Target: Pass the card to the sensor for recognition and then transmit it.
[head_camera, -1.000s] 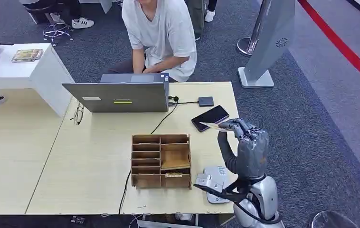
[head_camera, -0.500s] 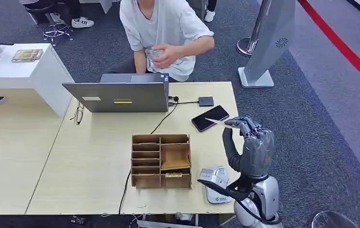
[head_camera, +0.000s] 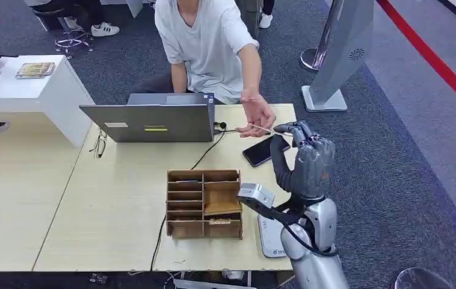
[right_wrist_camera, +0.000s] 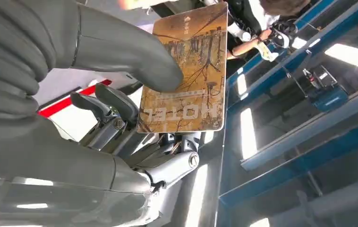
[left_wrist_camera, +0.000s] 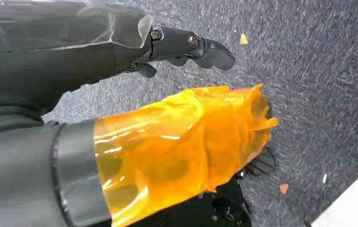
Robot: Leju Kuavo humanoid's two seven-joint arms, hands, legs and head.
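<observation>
Sensor: a flat white card reader [head_camera: 272, 236] lay at the near table edge, partly behind the right forearm.
Organizer: a brown wooden desk organizer with small compartments [head_camera: 204, 203] stood just left of the reader.
Right hand: the grey right hand [head_camera: 304, 161] was raised above the table's right side, thumb pressing the card against the fingers.
Card: the brown picture-printed hotel card marked "HOTEL" [right_wrist_camera: 186, 71] was pinched in the right hand; its far edge [head_camera: 262, 129] was over the person's open hand.
Phone: a black smartphone [head_camera: 264, 150] lay flat on the table below the card.
Person's hand: the person's hand [head_camera: 255, 112] reached over the table to the card.
Laptop: an open grey laptop [head_camera: 148, 123] stood at the far edge.
Left hand: the left hand [left_wrist_camera: 134, 94] hung over grey carpet, fingers spread and loose, holding nothing.
</observation>
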